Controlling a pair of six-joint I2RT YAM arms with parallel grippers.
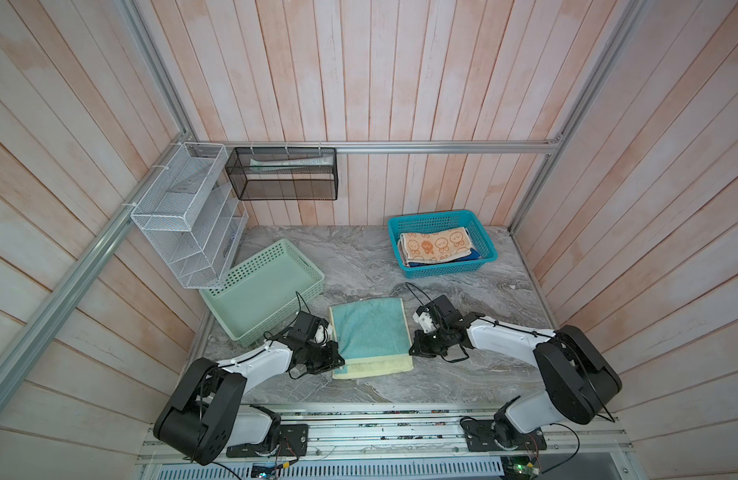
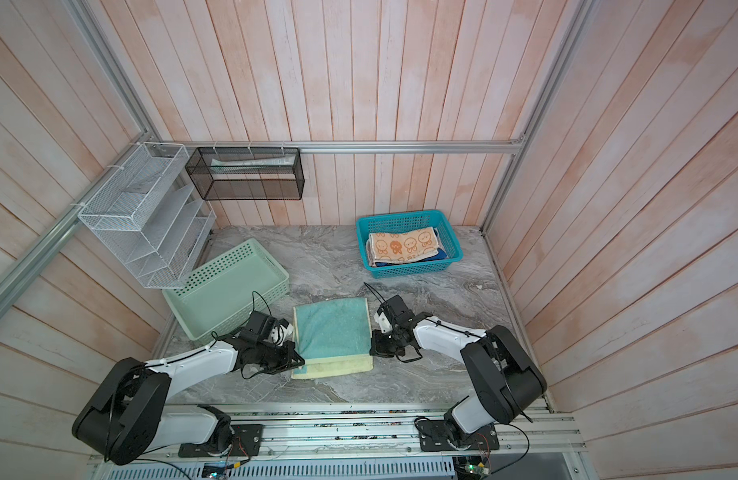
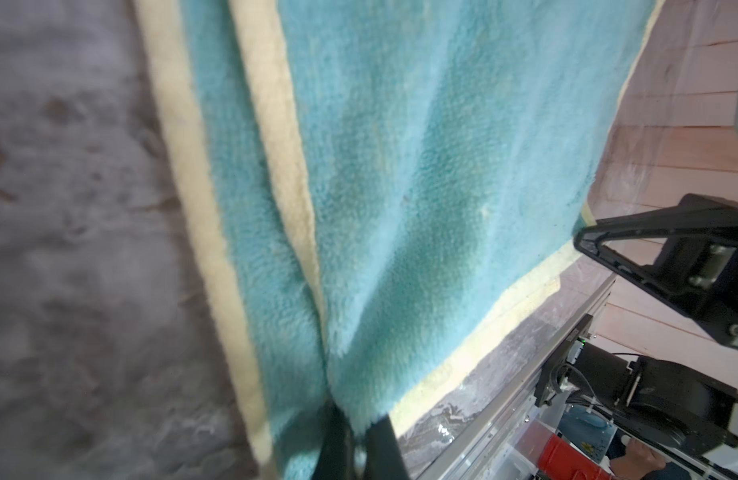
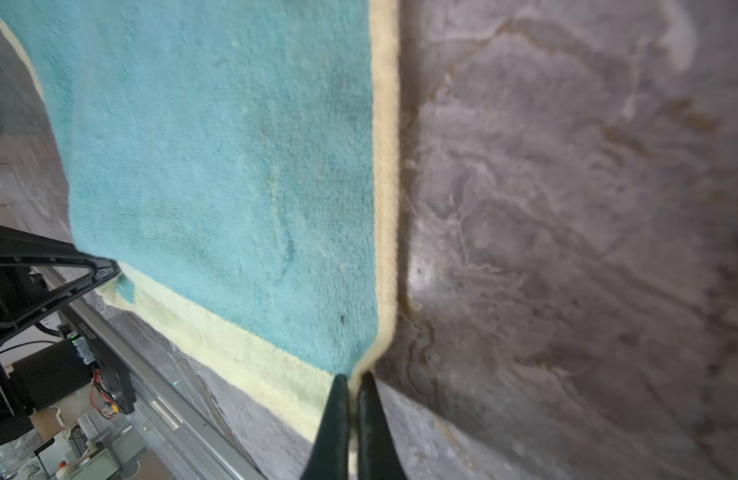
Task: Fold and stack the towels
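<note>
To raise the near edge level for a likely further fold, closes left gripper (image 3: 359, 428) and right gripper (image 4: 352, 386) tight on the two near corners of the teal-and-yellow towel (image 1: 367, 328) lying mid-table, well short of the cartoon towel (image 1: 436, 245) stacked in the teal basket (image 1: 431, 216).

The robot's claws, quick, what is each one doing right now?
Left gripper: shut, pinching the yellow-and-teal towel at its edge.
Right gripper: shut, pinching the same towel's opposite edge.
</note>
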